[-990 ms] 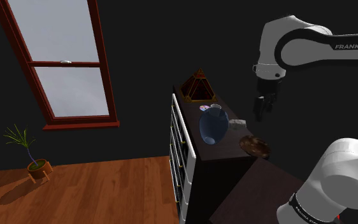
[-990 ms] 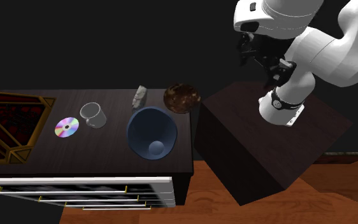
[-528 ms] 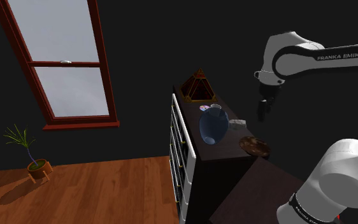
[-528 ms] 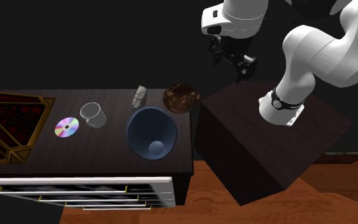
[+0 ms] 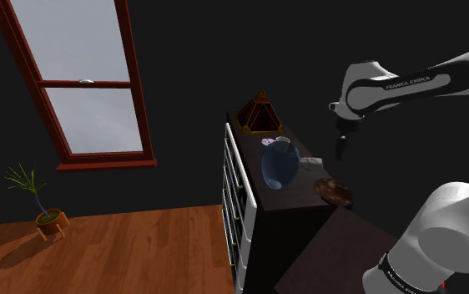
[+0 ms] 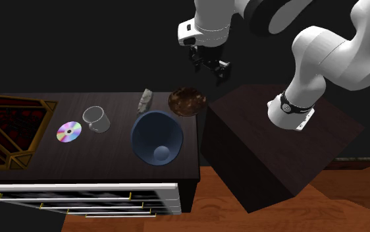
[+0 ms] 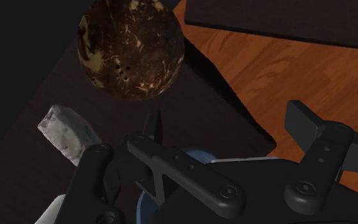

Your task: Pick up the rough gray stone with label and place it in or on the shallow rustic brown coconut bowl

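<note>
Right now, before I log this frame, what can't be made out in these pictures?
- Label on the stone: wrist view, a pale patch, too small to read.
- Blue vase: in the wrist view, mostly hidden behind the gripper.
- Red and gold case: second exterior view, cut off by the left edge.
- Cup: shoulder view, small and partly hidden behind the vase.

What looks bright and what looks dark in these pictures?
Shoulder view: the window is the brightest patch, the wall around it nearly black. Second exterior view: the disc shines rainbow colours on the dim dresser top. Wrist view: the stone looks pale beside the dark brown bowl.
</note>
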You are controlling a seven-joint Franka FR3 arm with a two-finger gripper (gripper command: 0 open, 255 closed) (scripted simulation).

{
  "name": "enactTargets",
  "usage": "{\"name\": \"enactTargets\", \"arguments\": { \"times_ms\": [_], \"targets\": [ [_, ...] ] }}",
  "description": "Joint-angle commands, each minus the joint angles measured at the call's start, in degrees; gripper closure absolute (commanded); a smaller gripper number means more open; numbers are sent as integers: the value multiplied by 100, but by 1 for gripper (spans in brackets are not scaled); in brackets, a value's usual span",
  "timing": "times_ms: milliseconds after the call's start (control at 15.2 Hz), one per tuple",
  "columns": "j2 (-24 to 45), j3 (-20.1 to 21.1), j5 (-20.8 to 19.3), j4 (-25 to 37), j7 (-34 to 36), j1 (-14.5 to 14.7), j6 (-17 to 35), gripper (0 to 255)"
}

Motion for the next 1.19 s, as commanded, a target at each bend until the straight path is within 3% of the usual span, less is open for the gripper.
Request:
{"name": "enactTargets", "arguments": {
  "times_ms": [0, 330, 660, 924, 1122],
  "targets": [
    [458, -340, 23, 159, -469, 57, 385, 0],
    [1697, -1080, 552, 685, -1714, 343, 1183, 0],
    [3188, -1495, 1843, 1432, -3352, 466, 1722, 0],
    [4373, -1265, 2986, 2215, -4620, 66, 1824, 0],
    [5148, -913, 3578, 2895, -5318, -399, 1770, 0]
  ]
}}
